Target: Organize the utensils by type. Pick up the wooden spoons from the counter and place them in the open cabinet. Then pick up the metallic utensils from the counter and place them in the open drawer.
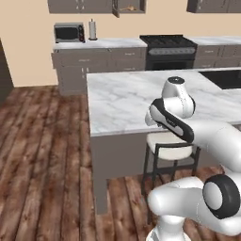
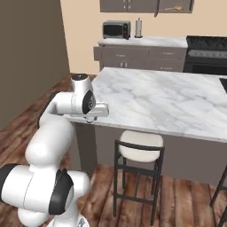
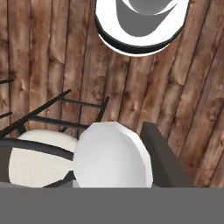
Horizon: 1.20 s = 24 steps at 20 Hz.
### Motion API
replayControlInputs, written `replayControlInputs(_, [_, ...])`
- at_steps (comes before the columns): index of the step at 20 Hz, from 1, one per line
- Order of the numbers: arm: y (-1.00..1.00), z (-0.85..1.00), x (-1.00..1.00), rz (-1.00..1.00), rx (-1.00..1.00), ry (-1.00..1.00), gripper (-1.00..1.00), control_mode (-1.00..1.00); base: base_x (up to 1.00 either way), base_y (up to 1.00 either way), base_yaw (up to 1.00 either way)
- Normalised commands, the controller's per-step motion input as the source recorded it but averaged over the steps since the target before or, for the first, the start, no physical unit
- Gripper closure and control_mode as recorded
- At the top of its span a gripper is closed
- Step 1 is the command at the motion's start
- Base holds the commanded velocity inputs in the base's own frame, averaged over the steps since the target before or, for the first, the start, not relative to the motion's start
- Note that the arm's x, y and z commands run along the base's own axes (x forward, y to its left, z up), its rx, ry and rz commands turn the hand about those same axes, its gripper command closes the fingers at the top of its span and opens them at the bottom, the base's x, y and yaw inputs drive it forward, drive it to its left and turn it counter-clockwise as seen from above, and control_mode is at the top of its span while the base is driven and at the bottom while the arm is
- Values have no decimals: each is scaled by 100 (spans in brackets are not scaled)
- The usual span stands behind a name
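Since the wooden spoon (image 1: 128,7) lies in the open cabinet (image 1: 116,8), the metal-utensil leg looks next.
My fingers (image 2: 91,119) point down at the floor off the island's (image 2: 155,97) near-left corner, beside the stool (image 2: 141,141). Can't tell their opening or any load. I'd drive with the arm tucked, clear that edge, then approach the far surface (image 2: 146,42).
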Motion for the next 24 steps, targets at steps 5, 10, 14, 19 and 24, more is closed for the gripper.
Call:
replayControlInputs(5, [0,0,0,0,0,0,100,100,16,100,3])
replayControlInputs(10, [0,0,0,0,0,0,100,100,25,100,0])
replayControlInputs(14, [0,0,0,0,0,0,100,100,38,100,0])
replayControlInputs(19, [0,0,0,0,0,0,100,100,64,93,-2])
replayControlInputs(24, [0,0,0,0,0,0,100,100,78,85,-7])
